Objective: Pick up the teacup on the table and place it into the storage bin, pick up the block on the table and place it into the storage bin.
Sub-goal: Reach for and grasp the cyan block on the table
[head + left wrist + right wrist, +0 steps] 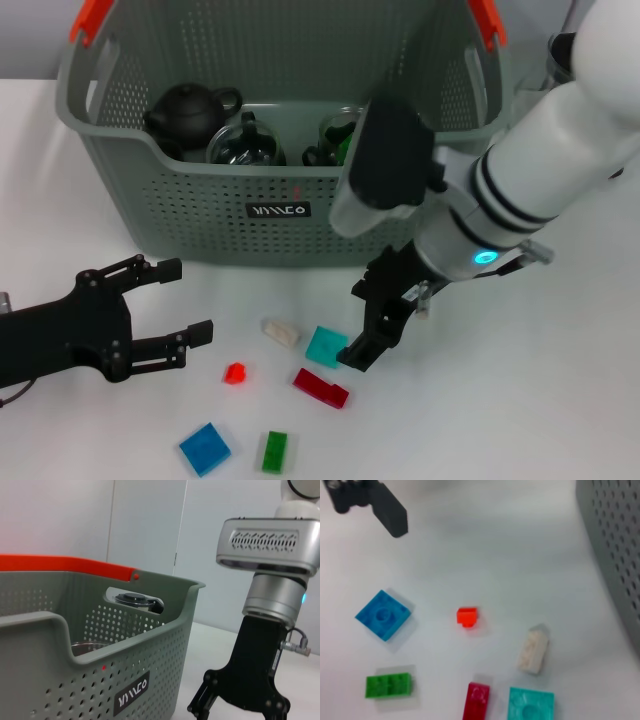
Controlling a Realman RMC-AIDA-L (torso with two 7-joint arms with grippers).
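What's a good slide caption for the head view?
Right claw hovers open over the teal block among scattered blocks, left claw open nearby, bin behind already holding teaware.

White worktop (485, 545) carries six blocks: blue square (383, 615), orange-red (467, 616), cream (533, 650), green (389, 685), dark red (476, 701), teal (531, 705). Storage bin (615, 555) behind them; left claw (370, 505) nearby.

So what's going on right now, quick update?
Right tool open, low over the teal square block. Left tool open, idle at table's left. Grey-green perforated storage bin already holds teaware. Nothing blocking.
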